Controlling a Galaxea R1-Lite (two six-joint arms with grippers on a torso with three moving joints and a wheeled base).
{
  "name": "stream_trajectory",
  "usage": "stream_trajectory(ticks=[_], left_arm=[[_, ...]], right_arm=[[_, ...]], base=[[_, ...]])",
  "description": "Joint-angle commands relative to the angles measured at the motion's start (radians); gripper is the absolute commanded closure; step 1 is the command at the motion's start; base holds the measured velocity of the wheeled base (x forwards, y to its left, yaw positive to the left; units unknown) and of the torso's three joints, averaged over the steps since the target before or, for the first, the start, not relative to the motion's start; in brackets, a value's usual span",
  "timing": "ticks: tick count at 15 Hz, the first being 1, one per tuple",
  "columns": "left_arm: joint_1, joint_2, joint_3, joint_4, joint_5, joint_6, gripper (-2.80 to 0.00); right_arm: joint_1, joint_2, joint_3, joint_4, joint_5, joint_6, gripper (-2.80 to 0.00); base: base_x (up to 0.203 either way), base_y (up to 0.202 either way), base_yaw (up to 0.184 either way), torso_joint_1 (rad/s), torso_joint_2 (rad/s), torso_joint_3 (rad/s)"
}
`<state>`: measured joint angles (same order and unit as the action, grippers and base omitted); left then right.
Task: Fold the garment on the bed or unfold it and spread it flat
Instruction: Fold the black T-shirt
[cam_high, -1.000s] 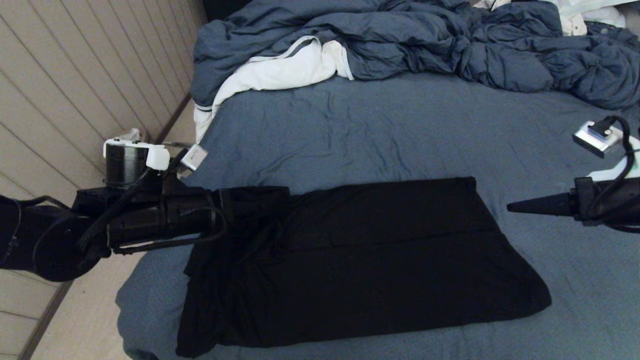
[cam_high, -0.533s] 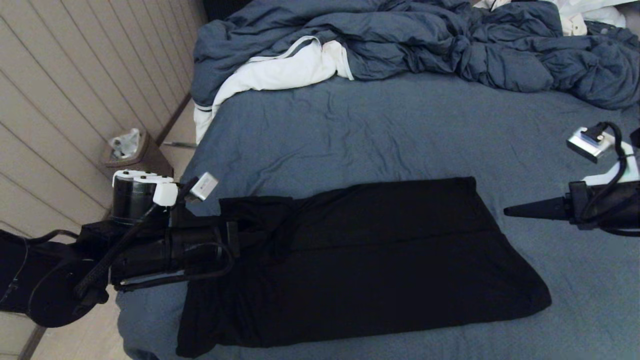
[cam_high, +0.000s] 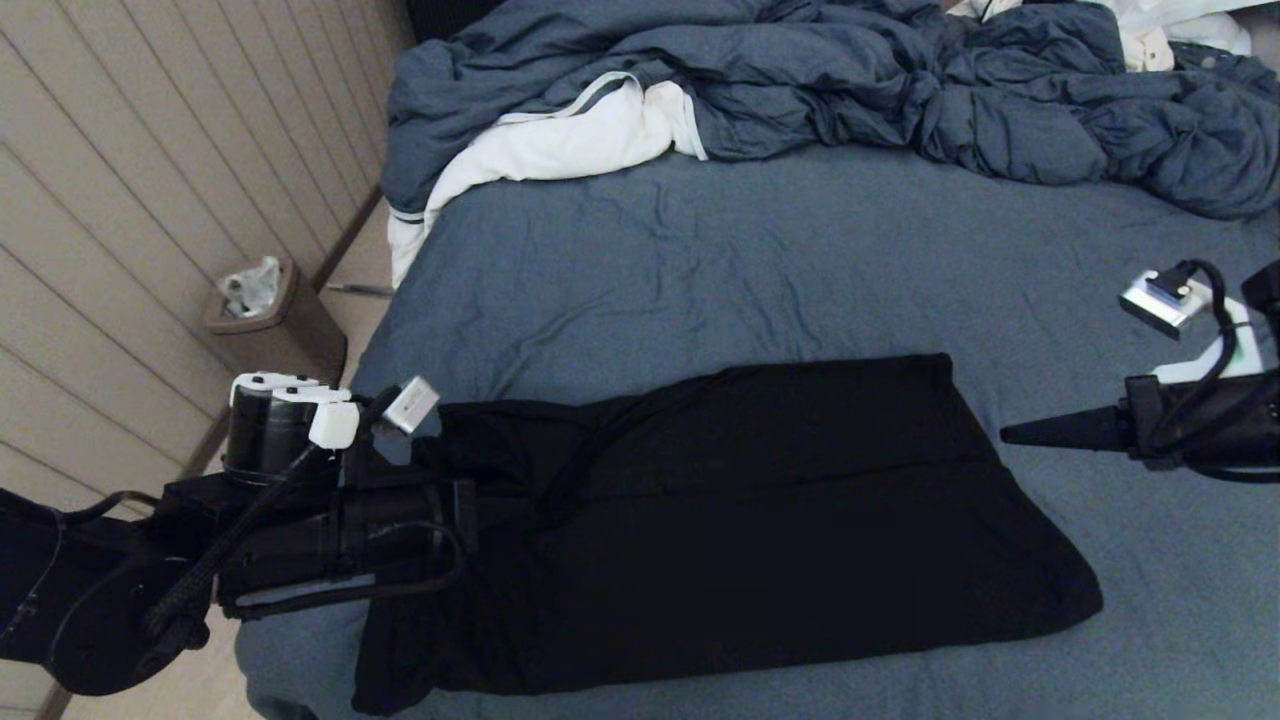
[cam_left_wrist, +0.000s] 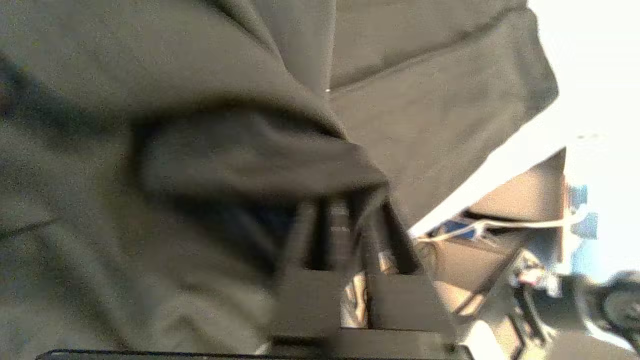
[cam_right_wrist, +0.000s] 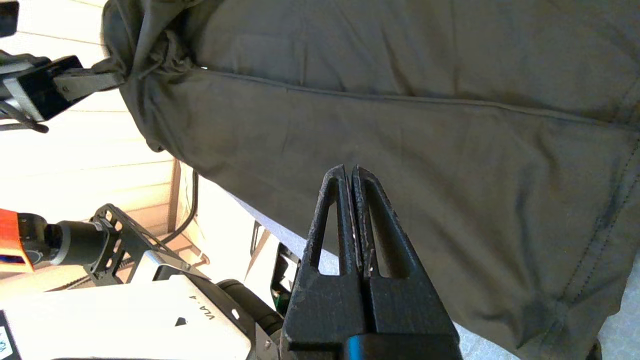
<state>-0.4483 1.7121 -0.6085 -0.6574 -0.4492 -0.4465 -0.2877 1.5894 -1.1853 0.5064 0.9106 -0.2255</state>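
The garment (cam_high: 750, 510) is a black T-shirt lying folded into a long band across the near part of the bed (cam_high: 750, 270), plain side up, with no print showing. My left gripper (cam_high: 505, 495) is at the band's left end, slightly open and opening at a bunched fold of the garment (cam_left_wrist: 200, 100); cloth drapes over its fingers (cam_left_wrist: 340, 225). My right gripper (cam_high: 1005, 434) hovers just off the band's right edge, shut with nothing in it. In the right wrist view its fingertips (cam_right_wrist: 350, 172) point across the garment (cam_right_wrist: 425, 125) toward the left arm.
A rumpled blue-grey duvet (cam_high: 850, 80) and a white cloth with a striped edge (cam_high: 560, 140) are heaped at the far end of the bed. A brown bin (cam_high: 275, 325) stands on the floor by the panelled wall, left of the bed. The bed's left edge runs beneath my left arm.
My left arm has come down and toward the near edge, carrying the garment's left end lower. My right gripper has edged slightly left, toward the garment.
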Motion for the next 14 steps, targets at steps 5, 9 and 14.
stream_trajectory(ticks=[5,9,14], left_arm=[[-0.031,-0.017,0.039,-0.020,0.030,-0.006,-2.80],[-0.071,-0.066,0.135,-0.107,0.038,0.000,-2.80],[-0.080,-0.175,0.259,-0.117,0.039,0.001,-2.80]], right_arm=[[-0.001,0.006,0.003,0.003,0.005,-0.002,0.00],[-0.002,0.006,0.007,0.003,0.005,-0.002,0.00],[-0.001,0.008,0.010,0.003,0.005,-0.002,0.00]], base=[[0.000,0.000,0.000,0.000,0.00,0.000],[0.000,0.000,0.000,0.000,0.00,0.000],[0.000,0.000,0.000,0.000,0.00,0.000]])
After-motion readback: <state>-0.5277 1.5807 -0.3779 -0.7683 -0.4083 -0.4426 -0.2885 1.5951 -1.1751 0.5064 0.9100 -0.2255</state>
